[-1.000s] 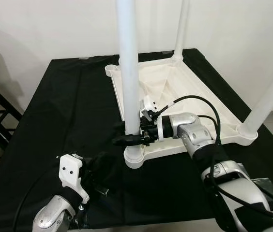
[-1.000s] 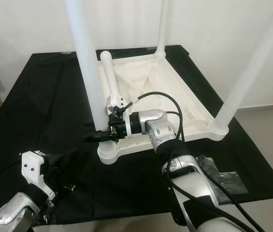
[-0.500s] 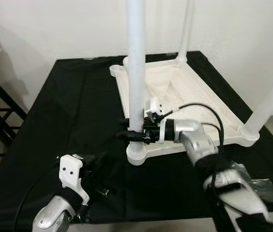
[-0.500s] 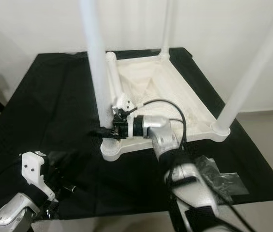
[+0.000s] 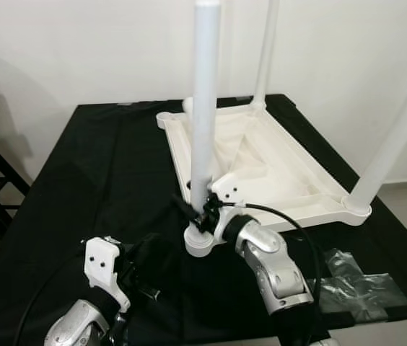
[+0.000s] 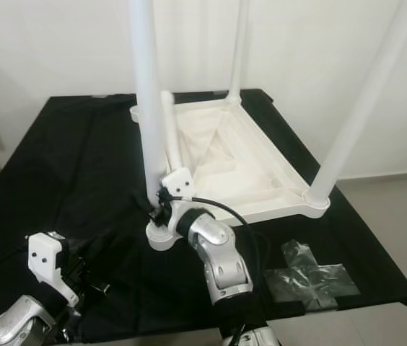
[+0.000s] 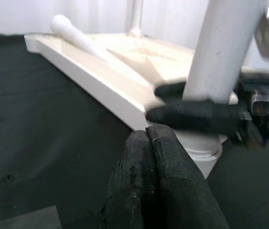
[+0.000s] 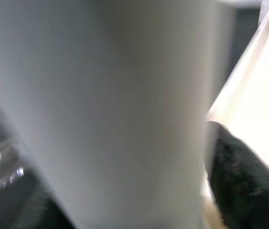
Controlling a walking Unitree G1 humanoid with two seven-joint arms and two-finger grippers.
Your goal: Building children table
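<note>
A white table leg [image 8: 120, 109] is seen very close (strongly blurred), standing between the two black fingers [image 8: 242, 176] of the right gripper [image 8: 125, 191]. A cream tabletop edge [image 8: 249, 95] is seen beside it.

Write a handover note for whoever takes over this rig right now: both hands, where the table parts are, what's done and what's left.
Right hand: clamped low on the near-left leg, just above its corner socket.
Left hand: shut, empty, low over the black cloth near that corner.
Tabletop: upside down on the cloth.
Done: three legs stand upright, including the near-right leg and the far-right leg.
Left: the loose leg lies inside the tabletop; the far-left socket is empty.
</note>
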